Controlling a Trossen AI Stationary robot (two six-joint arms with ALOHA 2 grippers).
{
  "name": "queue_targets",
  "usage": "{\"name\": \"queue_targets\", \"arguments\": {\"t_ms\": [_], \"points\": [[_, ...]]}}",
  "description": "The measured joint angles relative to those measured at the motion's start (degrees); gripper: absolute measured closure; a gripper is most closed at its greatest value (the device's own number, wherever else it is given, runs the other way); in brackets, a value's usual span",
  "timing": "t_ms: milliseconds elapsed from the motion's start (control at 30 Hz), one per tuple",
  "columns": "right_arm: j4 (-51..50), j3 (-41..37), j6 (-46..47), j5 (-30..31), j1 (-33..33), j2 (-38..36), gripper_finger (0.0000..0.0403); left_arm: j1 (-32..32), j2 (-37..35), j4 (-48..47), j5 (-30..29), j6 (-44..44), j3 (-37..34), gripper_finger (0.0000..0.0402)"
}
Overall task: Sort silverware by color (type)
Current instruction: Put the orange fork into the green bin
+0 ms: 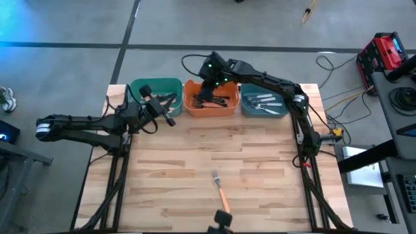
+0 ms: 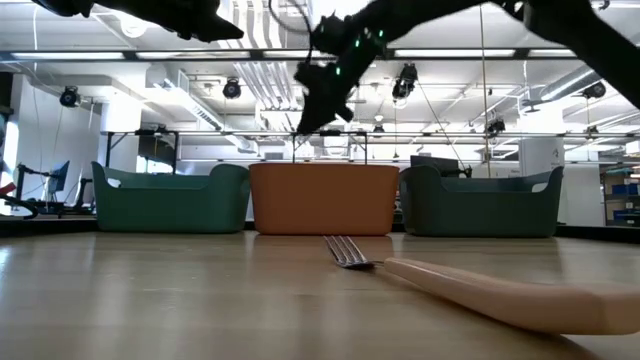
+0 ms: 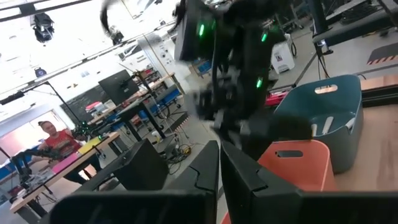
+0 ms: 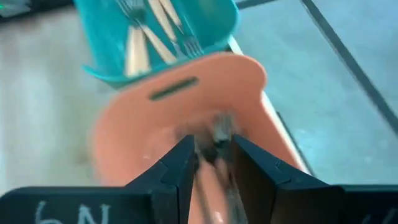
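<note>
Three bins stand in a row along the table's far edge. The green bin (image 1: 156, 91) holds pale-handled forks (image 4: 146, 37), the orange bin (image 1: 209, 99) dark forks (image 1: 220, 101), and the blue-grey bin (image 1: 265, 104) silver forks (image 1: 263, 102). One orange-handled fork (image 1: 220, 187) lies flat on the wood near the front edge, tines (image 2: 347, 252) toward the bins. My right gripper (image 4: 211, 146) hangs open above the orange bin, nothing between its fingers. My left gripper (image 3: 219, 155) waits shut and empty, level, in front of the green bin (image 1: 168, 118).
Bare wood (image 1: 214, 146) stretches between the bins and the lone fork. A camera mount (image 1: 222, 222) sits at the near edge. Cables and a red device (image 1: 380, 52) lie on the floor to the right. A person (image 3: 53, 134) sits in the room beyond.
</note>
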Motion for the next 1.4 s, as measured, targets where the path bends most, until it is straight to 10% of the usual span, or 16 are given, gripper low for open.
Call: {"name": "queue_targets", "arguments": {"t_ms": [733,1400], "points": [[-5.7,-1.5,22.5,0.2,22.8,-8.4,0.0314,-4.6,-0.8,-2.8,0.0,-4.6,0.0,0.0401],[-5.3,-15.6,60.1,6.7,42.9,-8.3,0.0335,-13.1,-14.4,-26.3,7.3,-13.0,-0.2,0.0401]]}}
